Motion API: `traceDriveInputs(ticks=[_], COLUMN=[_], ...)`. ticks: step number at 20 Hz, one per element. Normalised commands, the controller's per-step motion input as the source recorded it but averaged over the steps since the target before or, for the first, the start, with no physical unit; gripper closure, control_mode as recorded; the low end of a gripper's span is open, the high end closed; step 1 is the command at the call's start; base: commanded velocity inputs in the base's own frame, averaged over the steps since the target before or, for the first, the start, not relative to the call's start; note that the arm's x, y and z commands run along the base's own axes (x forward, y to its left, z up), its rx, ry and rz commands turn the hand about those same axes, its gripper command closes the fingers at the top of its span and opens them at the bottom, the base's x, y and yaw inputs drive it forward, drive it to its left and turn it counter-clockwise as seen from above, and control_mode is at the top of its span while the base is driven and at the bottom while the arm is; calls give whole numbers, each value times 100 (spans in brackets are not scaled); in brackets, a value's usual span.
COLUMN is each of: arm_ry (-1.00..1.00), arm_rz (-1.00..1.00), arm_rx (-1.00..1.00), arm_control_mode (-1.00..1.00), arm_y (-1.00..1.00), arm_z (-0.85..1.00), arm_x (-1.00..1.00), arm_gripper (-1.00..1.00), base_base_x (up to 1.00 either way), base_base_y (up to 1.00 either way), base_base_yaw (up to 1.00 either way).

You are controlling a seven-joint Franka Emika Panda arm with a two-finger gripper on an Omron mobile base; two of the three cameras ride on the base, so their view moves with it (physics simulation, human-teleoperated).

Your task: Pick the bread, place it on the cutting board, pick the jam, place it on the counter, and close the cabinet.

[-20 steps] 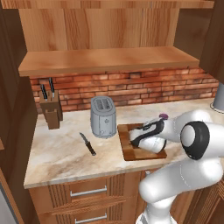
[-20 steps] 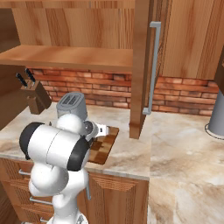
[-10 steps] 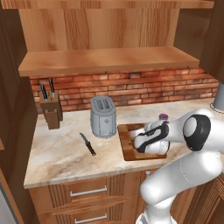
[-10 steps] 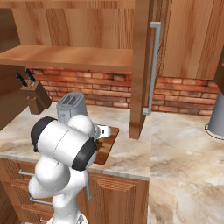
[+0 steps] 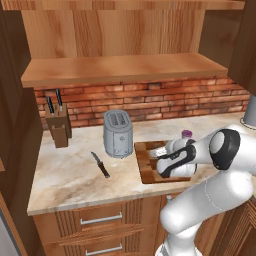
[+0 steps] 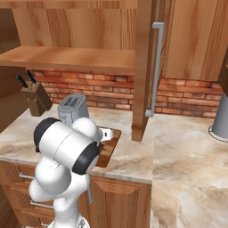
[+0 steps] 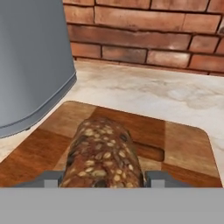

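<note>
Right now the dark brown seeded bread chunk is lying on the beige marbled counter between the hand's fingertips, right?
Not quite. The dark brown seeded bread chunk lies between the fingertips of the hand, but on the patchwork wooden cutting board, not the counter; the hand view shows it.

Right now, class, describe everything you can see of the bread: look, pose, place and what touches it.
The bread is a small dark brown chunk with a rough crust dotted with pale seeds. It lies on the cutting board, its length running away from the hand camera, near the grey toaster. The pincer straddles its near end, one finger at each side; whether they press on it cannot be told.
</note>
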Motion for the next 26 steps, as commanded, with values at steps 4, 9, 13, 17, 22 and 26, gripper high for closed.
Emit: traceDriveInputs(ticks=[4, 9, 13, 17, 22, 26], arm_ry=[1, 0, 0, 0, 0, 0], arm_rz=[0, 0, 0, 0, 0, 0], arm_rx=[0, 0, 0, 0, 0, 2], arm_control_mode=[-100, -100, -100, -100, -100, -100], arm_y=[0, 0, 0, 0, 0, 0], arm_z=[0, 0, 4, 9, 19, 29], arm_x=[-3, -15, -21, -17, -8, -3], arm_gripper=[-100, -100, -100, -100, -100, -100], base_base_x=[0, 0, 0, 0, 0, 0], base_base_y=[0, 0, 0, 0, 0, 0], base_base_yaw=[0, 0, 0, 0, 0, 0])
